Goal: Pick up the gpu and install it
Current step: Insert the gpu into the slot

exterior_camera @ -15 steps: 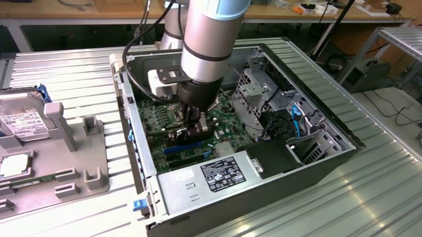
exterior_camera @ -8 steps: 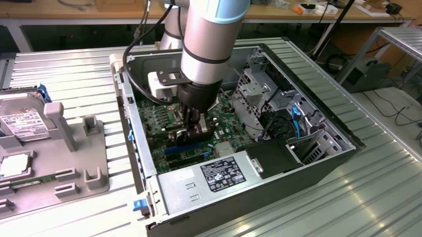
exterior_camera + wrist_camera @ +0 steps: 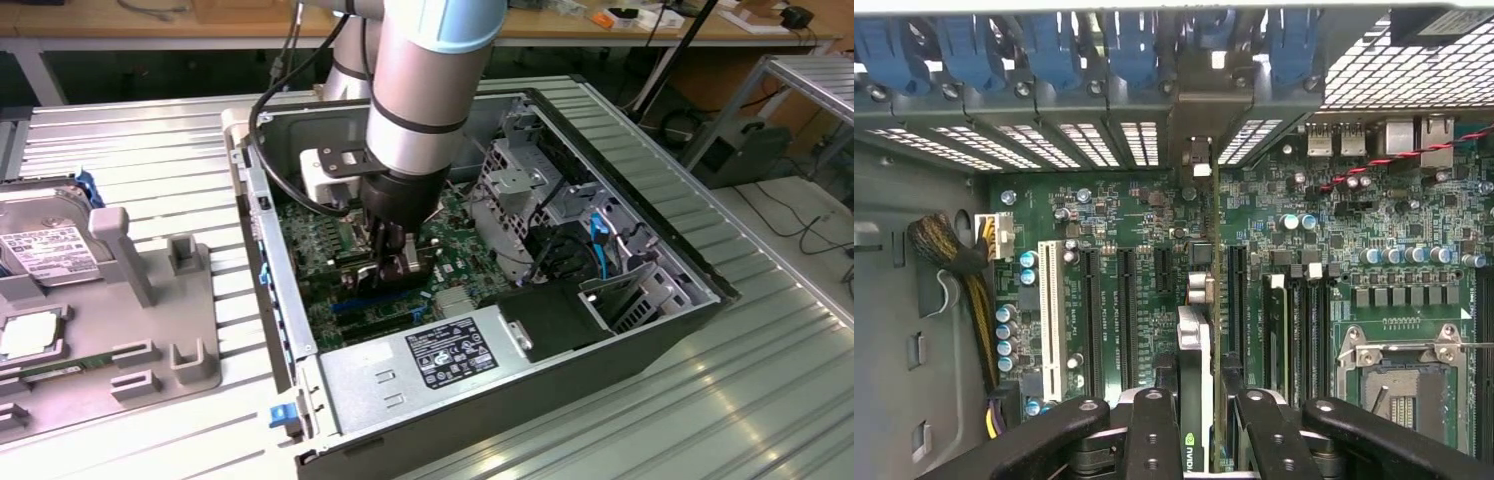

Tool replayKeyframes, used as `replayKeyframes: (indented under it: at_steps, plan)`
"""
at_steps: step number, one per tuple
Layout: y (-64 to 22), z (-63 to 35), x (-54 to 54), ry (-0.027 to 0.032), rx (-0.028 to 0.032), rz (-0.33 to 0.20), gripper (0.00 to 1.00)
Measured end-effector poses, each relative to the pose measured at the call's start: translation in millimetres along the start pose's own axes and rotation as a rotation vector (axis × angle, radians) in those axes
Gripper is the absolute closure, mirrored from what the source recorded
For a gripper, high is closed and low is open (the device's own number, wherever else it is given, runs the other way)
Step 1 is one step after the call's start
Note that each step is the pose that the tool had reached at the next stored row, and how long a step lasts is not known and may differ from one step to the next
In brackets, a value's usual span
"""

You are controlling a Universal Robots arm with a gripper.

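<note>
Fingers (image 3: 1154, 425) of the gripper (image 3: 1194, 430) part-closed on the gpu (image 3: 1194, 345), held edge-on above the motherboard (image 3: 1354, 230) inside the computer case (image 3: 641, 235), presumably so its edge meets an expansion slot (image 3: 1236, 300).

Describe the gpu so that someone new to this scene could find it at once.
Start at the open computer case and its green motherboard. The gpu stands on edge between the gripper jaws, above the long black slots. Unlike those empty slots, it is a thin upright card held by the arm.
</note>
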State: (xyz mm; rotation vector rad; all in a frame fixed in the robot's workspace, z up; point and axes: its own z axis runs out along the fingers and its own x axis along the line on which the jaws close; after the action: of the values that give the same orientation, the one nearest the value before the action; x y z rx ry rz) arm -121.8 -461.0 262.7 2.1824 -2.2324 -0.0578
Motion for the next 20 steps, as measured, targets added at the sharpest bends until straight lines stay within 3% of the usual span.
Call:
replayKeyframes:
  at_steps: [4,8,20]
  plan:
    - [-0.1,3.2,0.0,0.0001,-0.0001,0.002,0.73]
    - [0.2,-2.1,-0.1,-0.0011,-0.0007,0.002,0.73]
    - [0.1,-2.4,-0.6,-0.0007,-0.0011,0.002,0.73]
